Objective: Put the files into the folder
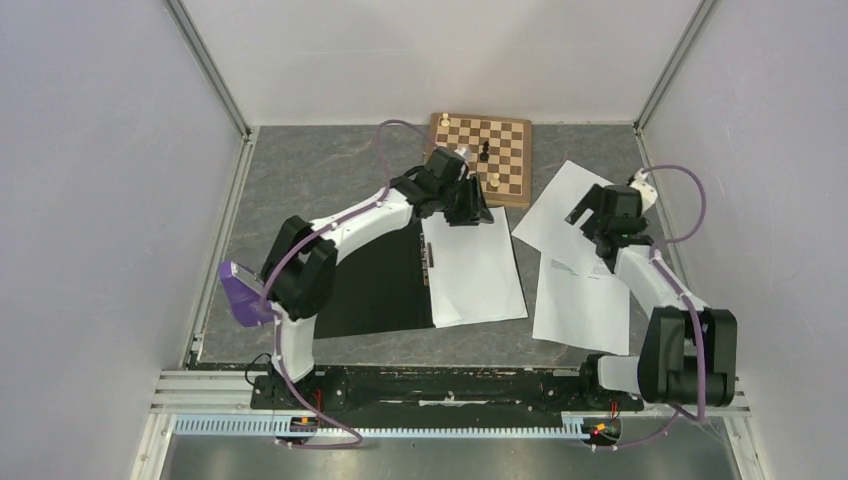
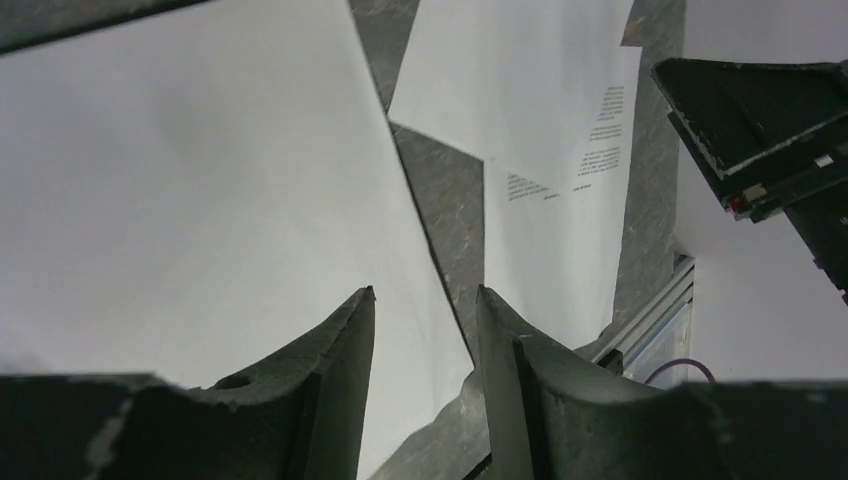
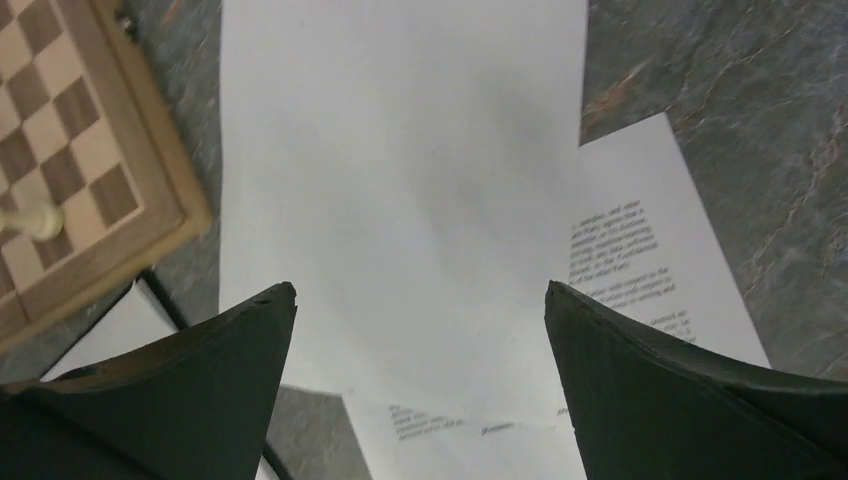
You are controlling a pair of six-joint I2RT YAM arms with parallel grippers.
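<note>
The folder (image 1: 375, 285) lies open with its black inside up and a metal clip (image 1: 430, 255) at the spine. One white sheet (image 1: 475, 270) lies on its right half; it also shows in the left wrist view (image 2: 180, 180). My left gripper (image 1: 470, 208) hovers at that sheet's far end, slightly open and empty (image 2: 425, 295). Two more sheets lie to the right: a tilted one (image 1: 565, 210) and a printed one (image 1: 582, 305). My right gripper (image 1: 605, 228) is wide open (image 3: 420, 290) above the tilted sheet (image 3: 400, 180), holding nothing.
A wooden chessboard (image 1: 482, 155) with a few pieces stands at the back, close to both grippers; it also shows in the right wrist view (image 3: 80, 150). A purple metronome (image 1: 240, 292) sits at the left by the left arm. Walls enclose the table.
</note>
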